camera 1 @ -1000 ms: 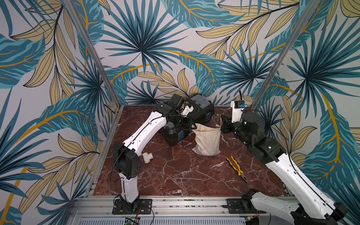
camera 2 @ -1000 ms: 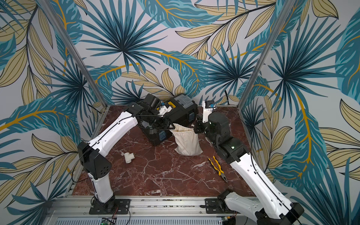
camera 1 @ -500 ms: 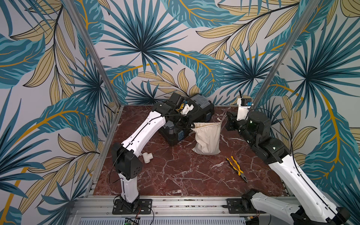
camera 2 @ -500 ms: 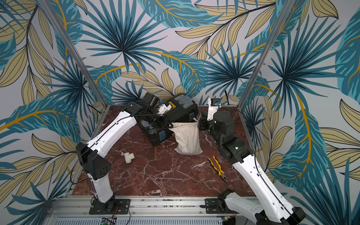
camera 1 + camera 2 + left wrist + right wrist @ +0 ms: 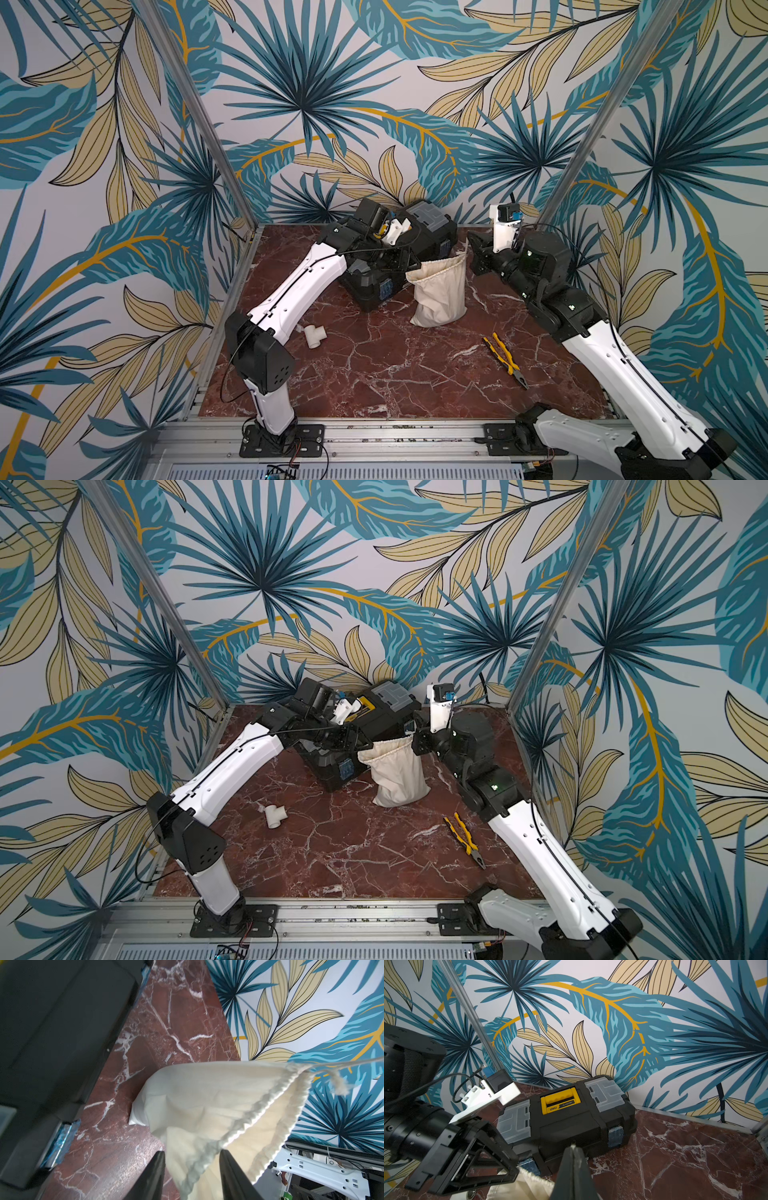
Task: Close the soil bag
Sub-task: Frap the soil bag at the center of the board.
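The soil bag point(image 5: 519, 1186) is cropped at the right wrist view's edge; the toolbox point(image 5: 432, 228) is half hidden behind the left arm point(image 5: 299, 286); the cord point(image 5: 336, 1080) is cut off beyond the frame.

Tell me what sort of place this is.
Most likely a staged robot test cell: blue and tan leaf-print wall panels meet at bare aluminium posts, the red marble-look tabletop sits inside them, and the white-and-black left arm and right arm are mounted on an aluminium rail at its front.

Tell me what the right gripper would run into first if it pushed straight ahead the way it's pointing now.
Probably the black toolbox: the right gripper, shut on the soil bag's cord, aims at its front wall near a blue latch. Depth is hard to judge.
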Controlling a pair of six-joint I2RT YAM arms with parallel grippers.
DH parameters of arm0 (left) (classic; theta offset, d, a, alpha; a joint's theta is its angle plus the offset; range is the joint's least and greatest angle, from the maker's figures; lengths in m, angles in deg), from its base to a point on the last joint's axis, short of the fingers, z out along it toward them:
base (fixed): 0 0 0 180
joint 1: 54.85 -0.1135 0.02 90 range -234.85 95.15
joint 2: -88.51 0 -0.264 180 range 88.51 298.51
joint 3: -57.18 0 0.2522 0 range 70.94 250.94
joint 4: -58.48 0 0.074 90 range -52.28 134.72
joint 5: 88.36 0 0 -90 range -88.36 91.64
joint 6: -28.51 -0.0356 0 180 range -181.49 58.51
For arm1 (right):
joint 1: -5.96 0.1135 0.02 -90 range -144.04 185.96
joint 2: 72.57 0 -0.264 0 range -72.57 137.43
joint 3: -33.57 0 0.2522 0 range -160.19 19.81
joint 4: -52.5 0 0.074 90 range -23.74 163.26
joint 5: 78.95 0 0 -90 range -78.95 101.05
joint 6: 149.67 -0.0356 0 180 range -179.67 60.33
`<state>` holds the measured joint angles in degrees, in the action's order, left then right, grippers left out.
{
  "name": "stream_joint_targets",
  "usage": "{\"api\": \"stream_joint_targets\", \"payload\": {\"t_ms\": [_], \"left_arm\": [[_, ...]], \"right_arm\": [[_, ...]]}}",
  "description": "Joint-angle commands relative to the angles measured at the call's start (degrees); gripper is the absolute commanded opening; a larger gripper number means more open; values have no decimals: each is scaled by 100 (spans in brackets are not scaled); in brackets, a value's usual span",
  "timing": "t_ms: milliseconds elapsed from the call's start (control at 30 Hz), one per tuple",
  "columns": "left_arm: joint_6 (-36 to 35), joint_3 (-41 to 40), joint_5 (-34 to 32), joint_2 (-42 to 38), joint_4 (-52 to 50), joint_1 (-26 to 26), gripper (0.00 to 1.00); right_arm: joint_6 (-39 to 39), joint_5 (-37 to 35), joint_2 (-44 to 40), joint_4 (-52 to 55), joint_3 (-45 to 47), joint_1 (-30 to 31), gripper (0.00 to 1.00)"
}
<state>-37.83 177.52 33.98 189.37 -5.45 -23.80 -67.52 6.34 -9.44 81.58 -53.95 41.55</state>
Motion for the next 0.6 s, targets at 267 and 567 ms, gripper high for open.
{"api": "stream_joint_targets", "payload": {"t_ms": [267, 567], "left_arm": [[-625, -804, 239, -847, 2475, -11, 61], [-573, -1340, 892, -1086, 4085, -4, 64]], "right_arm": [[27, 569, 197, -245, -1215, -22, 0], [-214, 723, 181, -258, -1043, -21, 0]]}}
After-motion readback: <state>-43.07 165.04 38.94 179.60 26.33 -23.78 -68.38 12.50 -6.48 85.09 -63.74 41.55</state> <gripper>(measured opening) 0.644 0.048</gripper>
